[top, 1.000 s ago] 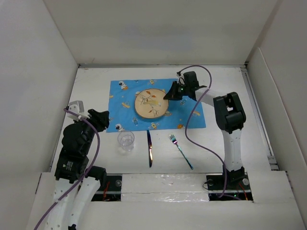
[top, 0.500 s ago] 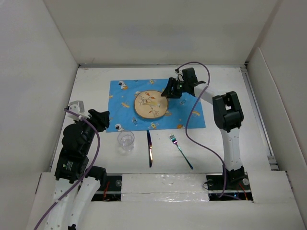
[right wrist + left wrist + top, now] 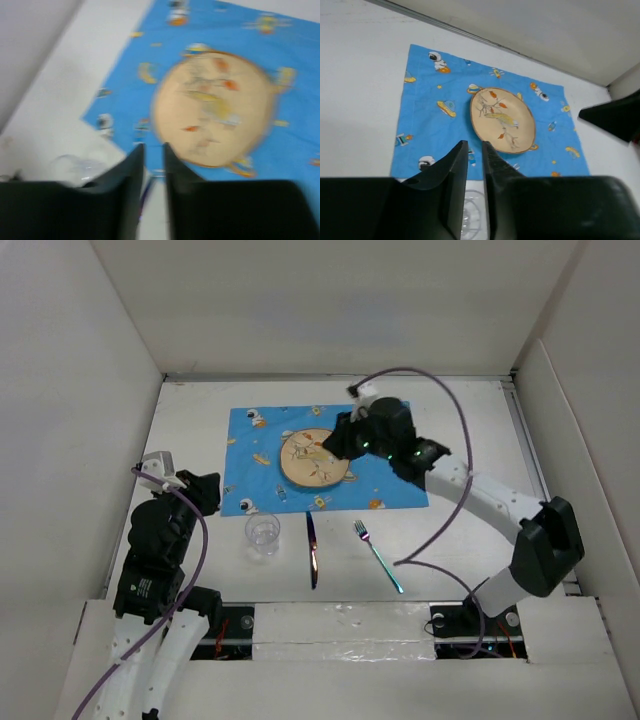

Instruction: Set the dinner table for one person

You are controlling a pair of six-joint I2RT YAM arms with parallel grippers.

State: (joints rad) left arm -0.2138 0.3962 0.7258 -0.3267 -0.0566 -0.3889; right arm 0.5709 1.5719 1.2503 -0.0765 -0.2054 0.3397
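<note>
The white dinner table (image 3: 480, 430) holds a blue cartoon-print placemat (image 3: 400, 475) with a tan plate (image 3: 312, 460) on it. A clear glass (image 3: 263, 534), a knife (image 3: 312, 552) and a fork (image 3: 379, 556) lie on bare table in front of the placemat. My right gripper (image 3: 338, 440) hovers at the plate's right edge, jaws close together and empty; its blurred wrist view (image 3: 154, 146) shows the plate (image 3: 215, 107) and the glass (image 3: 75, 165). My left gripper (image 3: 208, 488) is slightly open and empty at the placemat's front left, above the glass (image 3: 472, 225).
White walls (image 3: 110, 390) enclose the table on the left, back and right. The right arm's forearm (image 3: 480, 495) stretches over the placemat's front right corner, its purple cable (image 3: 440, 530) hanging near the fork. The right gripper's dark tip (image 3: 615, 117) shows in the left wrist view.
The right arm has swung: its elbow has moved right and nearer, and its gripper has shifted left to the plate's right edge. The left arm has barely moved.
</note>
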